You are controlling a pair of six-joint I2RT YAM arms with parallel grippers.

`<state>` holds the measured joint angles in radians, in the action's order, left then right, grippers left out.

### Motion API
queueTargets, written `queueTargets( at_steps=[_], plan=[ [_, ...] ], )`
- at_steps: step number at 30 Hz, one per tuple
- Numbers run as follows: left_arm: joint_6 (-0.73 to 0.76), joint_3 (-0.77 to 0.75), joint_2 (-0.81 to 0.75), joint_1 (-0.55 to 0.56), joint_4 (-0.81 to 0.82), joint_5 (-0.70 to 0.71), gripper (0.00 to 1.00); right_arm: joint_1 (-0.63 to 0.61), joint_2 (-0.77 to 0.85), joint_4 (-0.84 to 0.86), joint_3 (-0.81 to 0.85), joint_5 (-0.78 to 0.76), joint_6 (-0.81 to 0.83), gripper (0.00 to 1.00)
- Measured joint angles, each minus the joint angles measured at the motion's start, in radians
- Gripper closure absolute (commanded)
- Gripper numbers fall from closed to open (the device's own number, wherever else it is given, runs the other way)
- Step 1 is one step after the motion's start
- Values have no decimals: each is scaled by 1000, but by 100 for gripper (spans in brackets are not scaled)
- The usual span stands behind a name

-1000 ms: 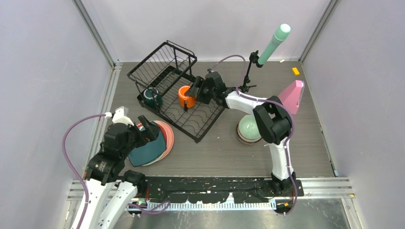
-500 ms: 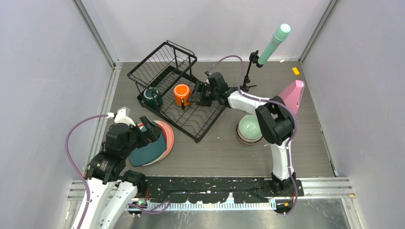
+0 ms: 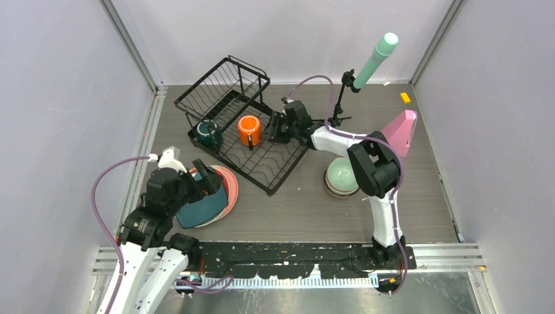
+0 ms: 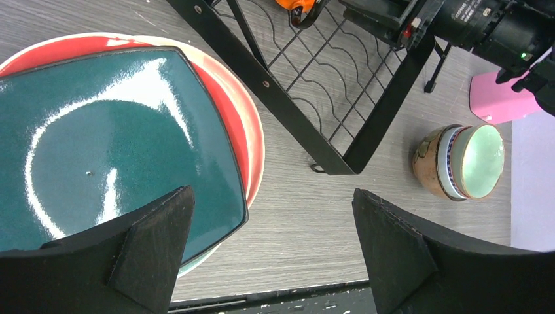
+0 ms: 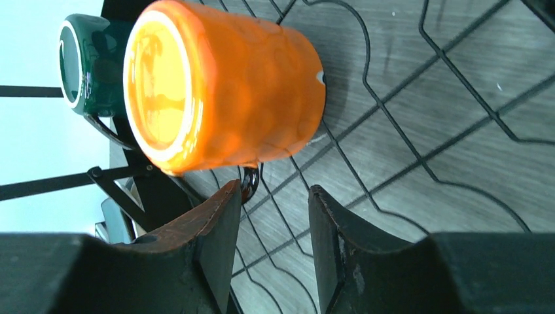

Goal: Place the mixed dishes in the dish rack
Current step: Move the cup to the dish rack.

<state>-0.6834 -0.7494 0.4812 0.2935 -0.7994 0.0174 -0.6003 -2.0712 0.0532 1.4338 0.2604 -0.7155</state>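
We see the black wire dish rack [image 3: 273, 169] set askew, basket end far-left. On its wavy tray stands the orange mug [image 3: 249, 130], with the dark green mug [image 3: 209, 133] just left. Near-left of the rack, a glossy square teal plate [image 4: 98, 144] tops a reddish plate [image 4: 65, 49] and a pink plate [image 3: 232, 190]. Right of the rack, a mint bowl [image 3: 341, 174] nests inside a blue-patterned bowl [image 4: 447, 154] and a tan bowl [image 4: 425, 163].

In the left wrist view the dark teal plate [image 4: 111, 144] ran off the left edge, its near side behind a finger [image 4: 154, 242] of the left hand [image 4: 271, 203]; the plates [image 4: 229, 111] beneath showed only rims. From the right wrist, the orange mug [image 5: 222, 85] covered part of the green mug [image 5: 82, 65]. A yellow speck [image 3: 405, 98] on the tabletop [image 3: 294, 203] was too small to identify.
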Motion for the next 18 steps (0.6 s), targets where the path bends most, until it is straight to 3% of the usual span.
queueTargets(
  at_steps=[18],
  plan=[
    [13,-46,-42,0,-74,50,5,-88,-161,104,148,-175,-119,53]
  ],
)
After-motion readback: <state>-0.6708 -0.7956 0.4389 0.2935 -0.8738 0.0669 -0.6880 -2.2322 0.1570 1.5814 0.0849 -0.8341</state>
